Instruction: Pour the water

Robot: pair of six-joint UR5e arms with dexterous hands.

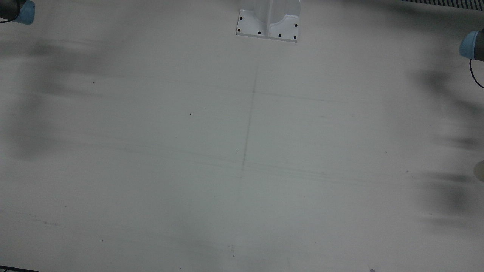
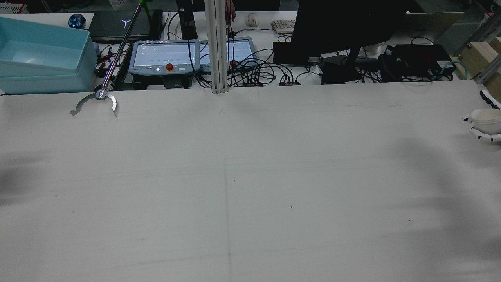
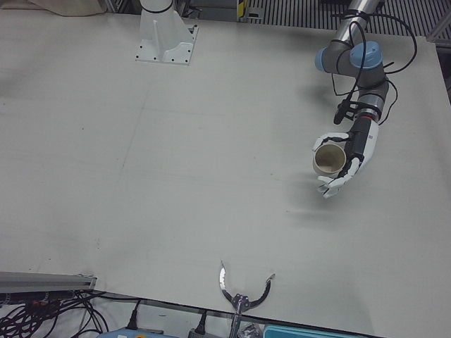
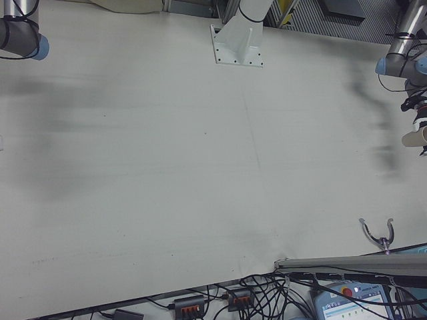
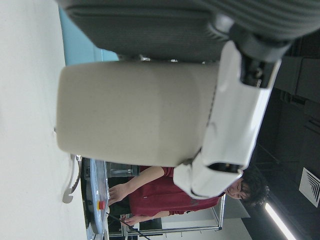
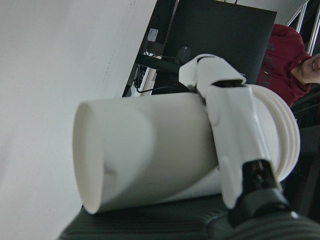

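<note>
My left hand [image 3: 347, 159] is shut on a beige paper cup [image 3: 328, 160] and holds it above the table, mouth towards the camera, in the left-front view. The left hand view shows the same cup [image 5: 135, 112] with white fingers [image 5: 235, 125] wrapped around it. My right hand [image 2: 485, 132] shows at the right edge of the rear view, shut on a white cup [image 2: 486, 118] with stacked rims. The right hand view shows that cup [image 6: 150, 155] under a finger [image 6: 235, 145]. I can see into the beige cup.
A metal grabber claw [image 2: 96, 102] lies at the table's far edge, also in the left-front view [image 3: 243, 296]. A light blue bin [image 2: 43, 58], teach pendants [image 2: 164, 58] and cables stand beyond it. A white post base [image 1: 268, 23] is bolted at the robot's side.
</note>
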